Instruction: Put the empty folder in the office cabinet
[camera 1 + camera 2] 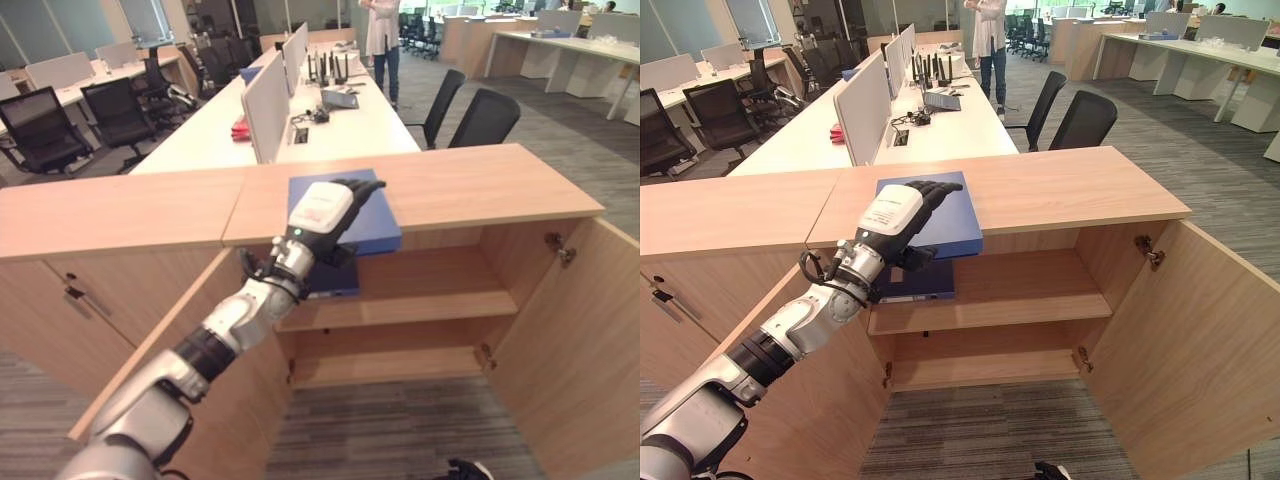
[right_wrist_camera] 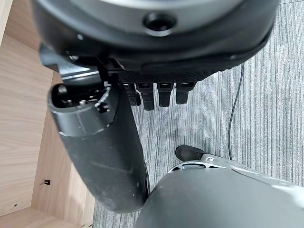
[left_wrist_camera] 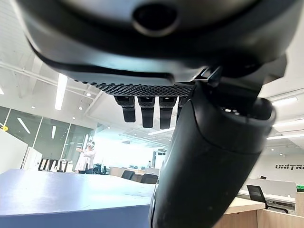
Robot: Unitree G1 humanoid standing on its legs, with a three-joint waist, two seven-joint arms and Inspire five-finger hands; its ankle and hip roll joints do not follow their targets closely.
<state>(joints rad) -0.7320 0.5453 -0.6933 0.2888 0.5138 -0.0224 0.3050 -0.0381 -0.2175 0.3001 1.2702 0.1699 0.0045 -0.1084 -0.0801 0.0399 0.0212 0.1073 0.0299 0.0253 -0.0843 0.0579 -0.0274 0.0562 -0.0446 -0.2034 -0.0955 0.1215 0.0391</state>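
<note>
A blue folder (image 1: 376,224) lies flat on the wooden cabinet top (image 1: 480,188), its near end jutting out over the open cabinet. My left hand (image 1: 322,212) reaches over it with straight fingers spread above the cover and the thumb down by the overhanging front edge. In the left wrist view a gap shows between the fingers (image 3: 147,111) and the folder's top (image 3: 71,194). My right hand (image 2: 156,28) hangs over the grey carpet, its fingers straight and holding nothing.
Both cabinet doors stand open, the right door (image 1: 580,330) swung wide and the left door (image 1: 190,380) under my arm. Another blue folder (image 1: 338,281) lies on the upper shelf (image 1: 430,305). Desks, black chairs (image 1: 485,118) and a standing person (image 1: 382,40) are behind.
</note>
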